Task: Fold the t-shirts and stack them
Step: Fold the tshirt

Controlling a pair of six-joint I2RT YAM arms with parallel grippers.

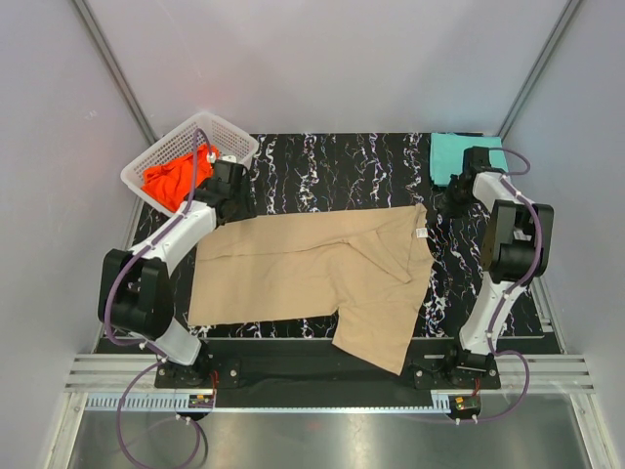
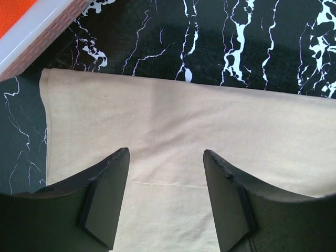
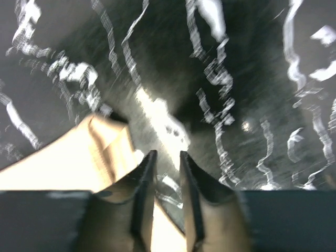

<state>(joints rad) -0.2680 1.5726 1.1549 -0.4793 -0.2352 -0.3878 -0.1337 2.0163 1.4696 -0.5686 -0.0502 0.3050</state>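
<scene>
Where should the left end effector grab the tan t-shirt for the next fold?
Probably best to pinch the tan t-shirt at its far-left hem corner, coming down from above with one finger on the bare table just outside the edge. The cloth lies flat there with both edges exposed, and the open left end effector hovers just inside that corner.

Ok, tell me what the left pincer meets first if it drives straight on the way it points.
The tan t-shirt. The open left pincer points at the flat cloth, with nothing in between; how far off is unclear. The black marbled table only starts past the shirt's edge.
</scene>
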